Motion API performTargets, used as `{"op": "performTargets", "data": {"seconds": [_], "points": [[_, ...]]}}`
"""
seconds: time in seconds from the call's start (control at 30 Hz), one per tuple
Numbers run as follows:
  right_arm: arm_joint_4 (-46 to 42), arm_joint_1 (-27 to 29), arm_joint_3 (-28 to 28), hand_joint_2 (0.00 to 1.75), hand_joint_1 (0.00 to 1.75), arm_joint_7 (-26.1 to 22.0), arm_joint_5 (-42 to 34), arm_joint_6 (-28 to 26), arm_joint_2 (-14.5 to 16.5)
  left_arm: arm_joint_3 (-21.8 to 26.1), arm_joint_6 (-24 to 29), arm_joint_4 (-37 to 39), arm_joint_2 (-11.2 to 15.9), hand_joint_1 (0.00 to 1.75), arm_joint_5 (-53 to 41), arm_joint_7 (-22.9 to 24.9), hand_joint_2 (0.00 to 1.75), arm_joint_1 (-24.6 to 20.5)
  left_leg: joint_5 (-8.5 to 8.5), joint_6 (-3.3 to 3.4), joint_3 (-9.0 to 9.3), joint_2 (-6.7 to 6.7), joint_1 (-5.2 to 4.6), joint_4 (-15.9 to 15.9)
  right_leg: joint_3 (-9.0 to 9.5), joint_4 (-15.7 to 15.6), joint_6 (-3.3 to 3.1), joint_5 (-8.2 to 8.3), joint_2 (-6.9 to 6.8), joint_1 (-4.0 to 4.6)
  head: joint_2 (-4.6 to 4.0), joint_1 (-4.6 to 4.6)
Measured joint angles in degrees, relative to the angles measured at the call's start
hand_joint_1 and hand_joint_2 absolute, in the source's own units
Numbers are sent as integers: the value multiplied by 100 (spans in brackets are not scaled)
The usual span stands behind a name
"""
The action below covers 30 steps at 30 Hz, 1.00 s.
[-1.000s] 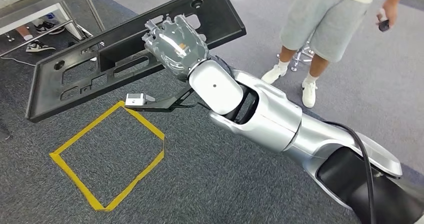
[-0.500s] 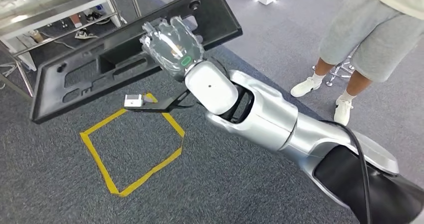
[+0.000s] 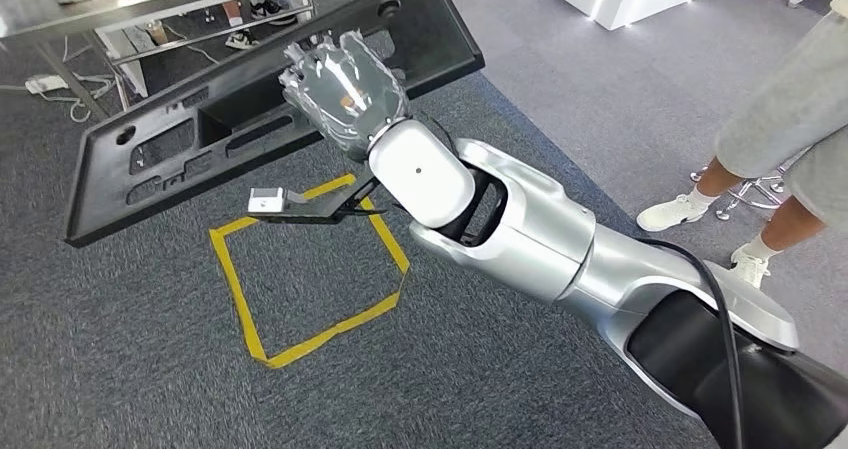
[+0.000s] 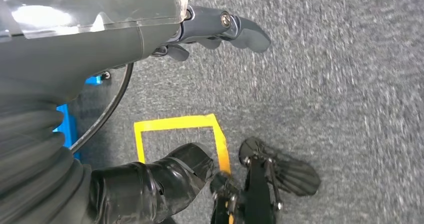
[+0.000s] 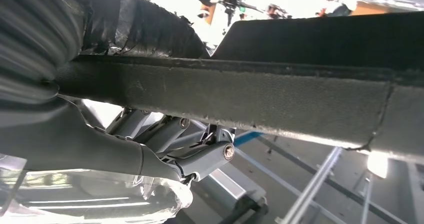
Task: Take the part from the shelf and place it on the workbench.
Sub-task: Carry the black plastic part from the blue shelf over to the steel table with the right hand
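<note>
Head view: I have the part (image 3: pixel 250 109) off the shelf and in the air, not yet on any workbench.

The long black panel with its cut-outs rides tilted over the grey carpet (image 3: pixel 120 369), above a square of yellow tape (image 3: pixel 310 274), and my right hand (image 3: pixel 345 89) is clamped on it toward its right end; the right wrist view shows the panel's edge (image 5: pixel 240 99) lying across the palm with fingers (image 5: pixel 205 159) hooked under it. A steel-framed shelf or table (image 3: pixel 150 4) stands just beyond the panel's far edge. My left hand (image 4: pixel 125 29) hangs over the floor holding nothing, fingers loosely apart. A person's legs (image 3: pixel 770 169) stand off to my right. I judge the pick done; carrying to the workbench and setting down remain.
</note>
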Motion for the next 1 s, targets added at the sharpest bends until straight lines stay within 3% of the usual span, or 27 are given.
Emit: {"op": "performTargets", "data": {"seconds": [0.07, 0.1, 0.13, 0.2, 0.27, 0.33, 0.4, 0.47, 0.53, 0.6, 0.63, 0.67, 0.73, 0.8, 0.93, 1.0], "points": [[11, 4, 0, 175, 175, 1, 0, -2, -2, 0, -1, 0, -1, 0, -1, -3, 175, -14, -10, 40, 5, -124, -2, 3, -419, 721, -10, -268, 204, 3, 0, 21], [19, 16, 1, 175, 175, 2, 0, -3, -3, 0, -2, 0, -1, 0, -2, -7, 175, -19, -16, 47, 5, -201, -3, 13, -598, 981, -16, -311, 232, 5, 0, 23], [28, 29, 1, 175, 175, 2, 0, -3, -5, 0, -2, 0, -1, 0, -2, -11, 175, -21, -26, 50, 6, -284, -2, 27, -683, 1037, -23, -235, 244, 4, 0, 24], [39, 43, 2, 175, 175, 2, 0, -3, -7, 0, -1, 0, -1, 0, 3, -22, 175, -19, -55, 35, 9, -458, 4, 78, -552, 560, -38, 183, 309, -13, 0, 25], [44, 44, 1, 175, 175, 2, 0, -8, -4, 0, 2, 0, -3, 0, 13, -34, 175, -16, -90, -7, -25, -618, 13, 148, -289, -85, -47, 487, 592, -58, 1, 12], [53, 50, 2, 175, 175, 1, 1, -17, 1, 0, 2, 0, -4, 0, 20, -45, 175, -14, -85, -79, -85, -761, 50, 172, -177, -328, -63, 516, 764, -62, 1, 7], [63, 55, 2, 175, 175, -1, 5, -21, 9, 0, 0, 1, -3, 0, 24, -50, 175, 4, -62, -159, -116, -866, 92, 148, -131, -393, -121, 539, 626, -41, 0, 18], [71, 46, 2, 175, 175, -2, 13, -22, 33, 0, -5, 1, -15, 0, 25, -50, 175, 24, -158, -216, -199, -625, 79, 316, -54, -478, -189, 559, 464, -48, 0, 1], [75, 28, 2, 175, 175, -16, 18, -31, 50, 0, -10, 0, -27, 0, 24, -51, 175, 7, -426, -264, -474, -225, 70, 879, 1, -523, -232, 553, 317, -33, 0, -24], [84, 31, 2, 175, 175, -59, 19, -46, 50, 0, -15, 0, -27, 0, 23, -51, 175, -11, -643, -305, -795, -69, 96, 1489, 14, -525, -250, 532, 191, -14, 0, -30], [87, 43, 3, 175, 175, -86, 17, -55, 50, 0, -17, 0, -27, 0, 23, -51, 175, -9, -630, -317, -845, -49, 107, 1575, 16, -523, -248, 522, 143, -12, 0, -32], [89, 53, 3, 175, 175, -114, 14, -63, 50, 0, -18, 0, -27, 0, 23, -50, 175, -1, -528, -325, -793, -37, 116, 1472, 21, -522, -243, 513, 104, -11, 0, -32], [88, 61, 3, 175, 175, -147, 9, -79, 50, 0, -18, 1, -26, 0, 26, -48, 175, 13, -194, -314, -410, -6, 123, 753, 46, -521, -218, 489, 58, -12, 0, -33], [87, 55, 2, 175, 175, -156, 7, -88, 45, 0, -13, 2, -23, 0, 29, -46, 175, 11, -46, -261, -75, 29, 85, 165, 59, -524, -169, 465, 36, 0, 0, -30], [84, 57, 2, 175, 175, -172, 8, -90, 40, -2, -4, 2, -19, 0, 26, -33, 175, 4, -88, -127, 46, 15, 46, 24, 95, -520, -44, 411, 41, -2, 1, -21], [81, 44, 2, 175, 175, -173, 8, -90, 36, -2, -10, 2, -20, 0, 17, -30, 175, 1, -92, -53, 121, 11, 63, -29, -36, -201, -8, 222, 124, -8, 1, -6]]}}
